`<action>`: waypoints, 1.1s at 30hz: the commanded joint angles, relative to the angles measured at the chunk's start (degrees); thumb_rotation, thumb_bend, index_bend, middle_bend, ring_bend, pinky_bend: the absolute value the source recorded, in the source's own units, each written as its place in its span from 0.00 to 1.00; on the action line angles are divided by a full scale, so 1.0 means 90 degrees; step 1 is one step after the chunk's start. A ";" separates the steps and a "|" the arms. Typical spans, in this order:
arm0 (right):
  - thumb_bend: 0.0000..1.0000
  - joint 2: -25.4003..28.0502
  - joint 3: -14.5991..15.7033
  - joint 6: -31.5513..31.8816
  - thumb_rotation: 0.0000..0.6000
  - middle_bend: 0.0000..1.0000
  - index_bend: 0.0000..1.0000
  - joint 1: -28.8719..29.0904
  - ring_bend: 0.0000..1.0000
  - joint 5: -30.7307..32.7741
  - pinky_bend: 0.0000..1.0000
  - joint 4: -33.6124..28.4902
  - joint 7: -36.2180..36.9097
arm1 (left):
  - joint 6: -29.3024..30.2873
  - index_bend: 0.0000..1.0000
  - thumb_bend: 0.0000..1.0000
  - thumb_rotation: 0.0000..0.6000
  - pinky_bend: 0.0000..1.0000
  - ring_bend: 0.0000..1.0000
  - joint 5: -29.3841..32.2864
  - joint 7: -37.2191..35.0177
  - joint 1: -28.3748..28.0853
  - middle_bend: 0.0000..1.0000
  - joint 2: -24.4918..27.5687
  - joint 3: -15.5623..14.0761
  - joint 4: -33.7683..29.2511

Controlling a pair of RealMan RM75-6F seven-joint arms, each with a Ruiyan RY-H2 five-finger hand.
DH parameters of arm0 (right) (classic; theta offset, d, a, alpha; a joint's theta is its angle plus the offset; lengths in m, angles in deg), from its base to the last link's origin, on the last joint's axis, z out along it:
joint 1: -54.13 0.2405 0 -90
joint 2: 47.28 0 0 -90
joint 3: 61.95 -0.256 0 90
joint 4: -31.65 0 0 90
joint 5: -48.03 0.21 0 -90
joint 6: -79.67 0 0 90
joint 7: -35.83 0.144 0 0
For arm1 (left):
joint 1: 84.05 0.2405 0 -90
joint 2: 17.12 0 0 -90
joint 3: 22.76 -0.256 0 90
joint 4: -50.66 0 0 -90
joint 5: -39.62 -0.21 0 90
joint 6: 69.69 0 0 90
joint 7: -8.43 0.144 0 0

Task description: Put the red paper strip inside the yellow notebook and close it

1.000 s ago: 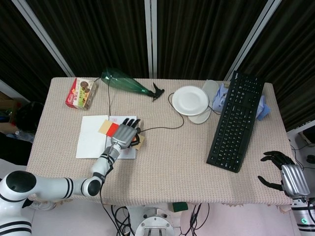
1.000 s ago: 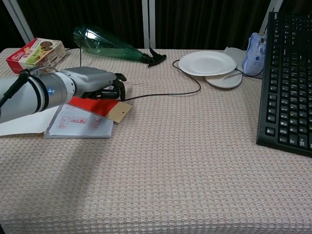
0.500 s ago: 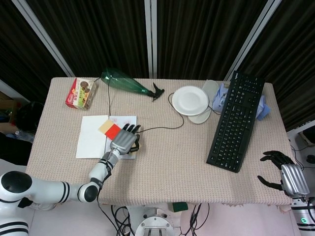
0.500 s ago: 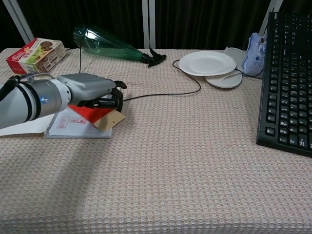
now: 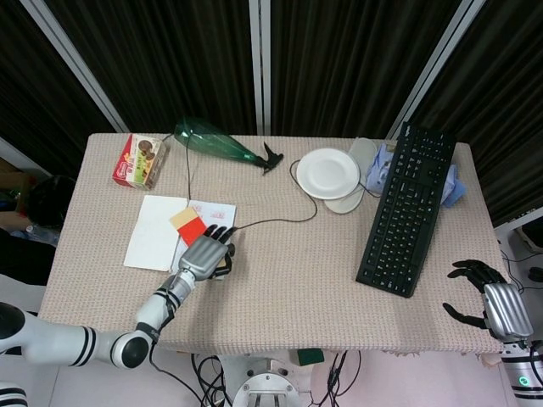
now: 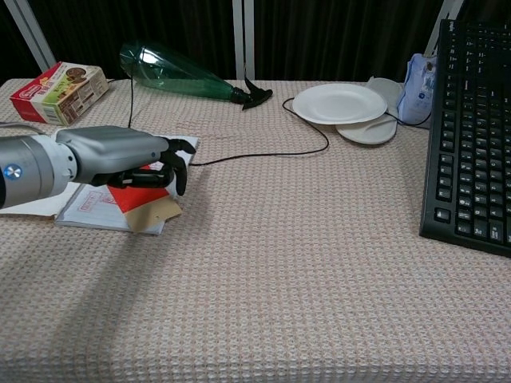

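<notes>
Sliding back toward the robot, the left hand (image 6: 128,159) drags the open yellow notebook (image 5: 157,244) and pinches the red paper strip (image 6: 137,195) lying on its page. A black cable (image 5: 271,219) runs just behind. Right hand (image 5: 488,301) hovers spread, empty, near the keyboard (image 5: 407,208).

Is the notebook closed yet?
No, the notebook lies open on the table, white pages up, with the red paper strip and the left hand on it.
</notes>
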 commanded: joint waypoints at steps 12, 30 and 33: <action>0.12 -0.0007 0.0007 0.0047 1.00 0.25 0.41 -0.0027 0.19 -0.0002 0.27 0.0030 0.0040 | -0.0055 0.33 0.73 0.00 0.06 0.00 0.0142 -0.0274 0.0194 0.00 -0.0244 0.0241 0.0723; 0.12 -0.0015 0.0005 0.0012 1.00 0.25 0.41 0.0023 0.19 -0.0040 0.27 0.0022 0.0022 | 0.0193 0.35 0.73 0.00 0.06 0.00 0.0372 0.0102 0.0458 0.00 0.0082 -0.0040 0.0386; 0.12 -0.0012 0.0005 0.0009 1.00 0.25 0.41 0.0033 0.19 -0.0049 0.27 0.0013 0.0018 | 0.0267 0.35 0.73 0.00 0.06 0.00 0.0373 0.0111 0.0544 0.00 0.0185 -0.0093 0.0314</action>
